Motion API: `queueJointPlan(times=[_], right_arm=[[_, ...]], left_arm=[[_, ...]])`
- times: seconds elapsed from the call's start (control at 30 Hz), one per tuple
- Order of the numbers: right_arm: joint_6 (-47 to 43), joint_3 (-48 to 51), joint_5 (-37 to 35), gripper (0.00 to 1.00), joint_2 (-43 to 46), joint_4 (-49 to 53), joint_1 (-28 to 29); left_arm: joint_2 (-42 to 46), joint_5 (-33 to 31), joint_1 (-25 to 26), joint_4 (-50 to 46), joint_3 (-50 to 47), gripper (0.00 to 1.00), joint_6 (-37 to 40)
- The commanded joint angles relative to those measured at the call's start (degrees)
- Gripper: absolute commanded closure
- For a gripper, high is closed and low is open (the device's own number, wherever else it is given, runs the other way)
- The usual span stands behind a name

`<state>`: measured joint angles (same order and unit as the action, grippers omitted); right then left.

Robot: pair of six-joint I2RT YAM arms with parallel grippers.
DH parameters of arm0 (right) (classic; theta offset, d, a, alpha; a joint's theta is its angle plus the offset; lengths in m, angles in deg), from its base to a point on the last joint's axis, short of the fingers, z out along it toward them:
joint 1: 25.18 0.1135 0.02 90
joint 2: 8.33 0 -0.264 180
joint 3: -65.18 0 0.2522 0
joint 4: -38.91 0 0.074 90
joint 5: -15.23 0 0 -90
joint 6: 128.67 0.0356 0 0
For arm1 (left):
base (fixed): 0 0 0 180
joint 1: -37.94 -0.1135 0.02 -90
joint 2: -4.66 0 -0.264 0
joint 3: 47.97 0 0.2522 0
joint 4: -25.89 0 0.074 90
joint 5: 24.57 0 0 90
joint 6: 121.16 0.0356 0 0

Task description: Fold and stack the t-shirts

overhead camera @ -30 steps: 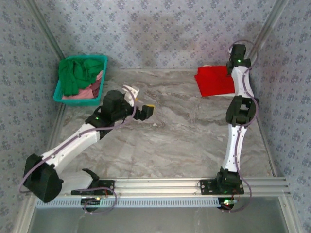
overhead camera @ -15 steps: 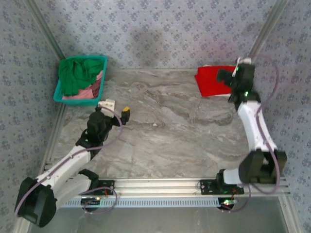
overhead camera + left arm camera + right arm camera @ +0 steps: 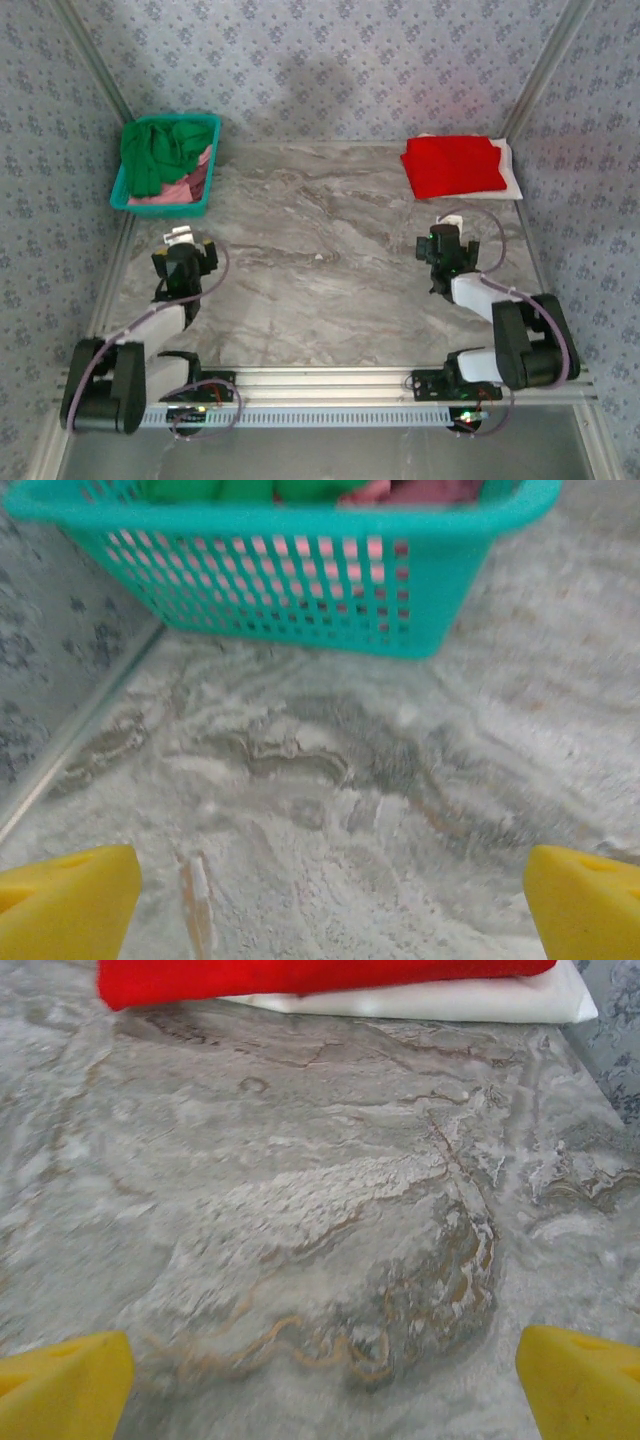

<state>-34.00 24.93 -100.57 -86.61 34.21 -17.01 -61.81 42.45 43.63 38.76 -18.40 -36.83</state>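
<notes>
Both grippers are hanging low over the table (image 3: 330,270), fingers spread wide and gripping nothing: the left gripper (image 3: 330,905) is facing the teal basket (image 3: 300,525), and the right gripper (image 3: 325,1380) is facing the stack. The green t-shirt (image 3: 152,152) and pink t-shirt (image 3: 188,186) are lying crumpled in the basket (far left). At the far right the red t-shirt (image 3: 452,166) is sitting folded on the white t-shirt (image 3: 509,172). I'm guessing the next step is the fetch: the left gripper reaching into the basket.

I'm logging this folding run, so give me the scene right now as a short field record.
red t-shirt: folded, far right, on top of the white one
white t-shirt: folded, beneath the red
green t-shirt: crumpled in the basket
pink t-shirt: in the basket, under the green
basket: teal, far left
left pincer: open, empty, facing the basket
right pincer: open, empty, facing the red t-shirt
</notes>
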Motion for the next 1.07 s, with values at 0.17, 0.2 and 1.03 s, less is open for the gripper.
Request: queueJointPlan(times=[0.17, 0.2, 1.03], right_arm=[[-7.23, 3.61, 12.41, 0.00, -6.04, -25.58, -5.53], [-7.35, 6.33, 14.52, 0.00, -6.44, -30.87, -5.98], [-5.63, 4.37, 23.43, 0.00, -9.22, -29.09, -10.01]], left_arm=[[-14.24, 6.86, -4.03, 25.16, 1.71, 0.02, 2.07], [-15.66, 8.01, -4.51, 28.88, 0.45, 0.02, 1.94], [-21.04, 20.46, -6.71, 21.38, 6.80, 0.02, 4.23]])
